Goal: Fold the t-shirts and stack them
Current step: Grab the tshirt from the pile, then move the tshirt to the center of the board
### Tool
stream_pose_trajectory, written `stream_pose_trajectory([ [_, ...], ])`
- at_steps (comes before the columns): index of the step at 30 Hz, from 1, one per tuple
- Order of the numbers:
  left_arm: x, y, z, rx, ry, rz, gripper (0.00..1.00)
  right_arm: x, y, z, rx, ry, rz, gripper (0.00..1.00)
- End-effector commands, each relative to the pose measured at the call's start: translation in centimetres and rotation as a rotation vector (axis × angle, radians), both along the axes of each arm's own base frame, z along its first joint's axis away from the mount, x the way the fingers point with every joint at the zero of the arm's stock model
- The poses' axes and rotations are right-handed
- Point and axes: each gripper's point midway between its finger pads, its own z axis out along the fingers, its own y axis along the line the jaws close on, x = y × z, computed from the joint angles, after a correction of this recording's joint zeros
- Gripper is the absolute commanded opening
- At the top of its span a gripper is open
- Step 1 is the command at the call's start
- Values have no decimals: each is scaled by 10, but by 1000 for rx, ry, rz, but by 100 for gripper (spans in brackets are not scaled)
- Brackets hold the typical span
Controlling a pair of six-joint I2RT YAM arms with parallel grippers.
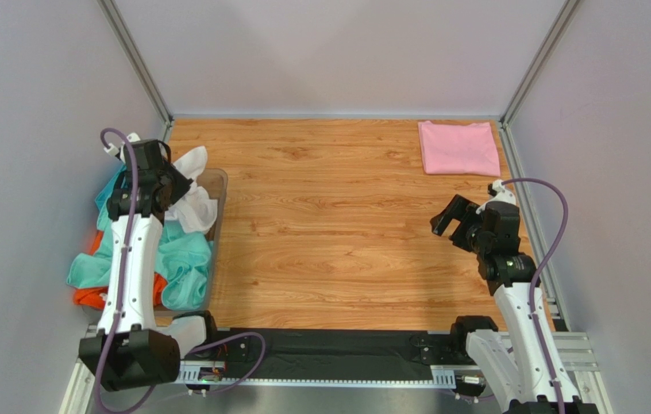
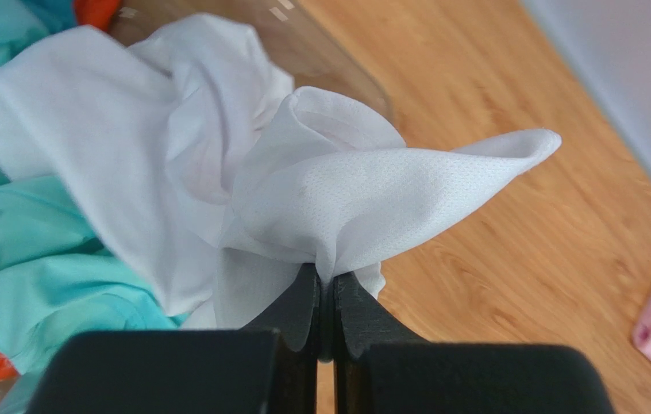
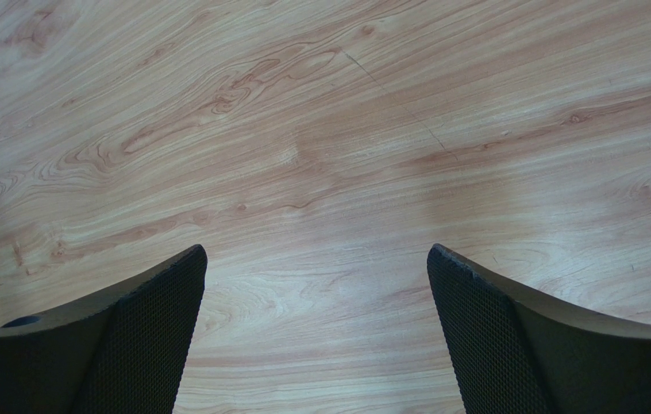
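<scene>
The left arm (image 1: 130,250) was stretched forward, the left gripper (image 2: 327,289) clamped on the white t-shirt (image 2: 372,190); the right gripper (image 3: 316,259) was held wide apart, facing downward.

Robot lab cell: plain grey walls (image 1: 337,52), alum. frame posts (image 1: 136,60), wood-grain tabletop (image 1: 337,224) w/ two bolted arms (image 1: 130,259).

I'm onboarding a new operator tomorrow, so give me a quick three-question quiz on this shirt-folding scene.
1. True or false: the left gripper is shut on the white t-shirt.
2. Fill in: the right gripper hangs ____ over the bare table, holding nothing.
3. Where does the folded pink t-shirt lie? A near left corner; B far right corner; C table's middle.
Key: 1 true; 2 open; 3 B.
</scene>
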Motion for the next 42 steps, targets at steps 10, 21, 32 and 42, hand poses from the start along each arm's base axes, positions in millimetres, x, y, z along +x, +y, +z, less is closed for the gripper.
stream_pose_trajectory([
  [10, -21, -148, 195, -31, -508, -671, 0, 5, 1, 15, -2, -70, 15, 100],
  [21, -72, -291, 315, -77, -796, -1208, 0, 5, -2, 14, -10, -70, -4, 100],
  [32, -98, -389, 347, -277, -881, -1493, 0, 1, -13, 16, -36, -75, -69, 100],
  [42, -20, -319, 127, -84, -438, -992, 0, 2, -9, 12, -32, -61, -35, 100],
])
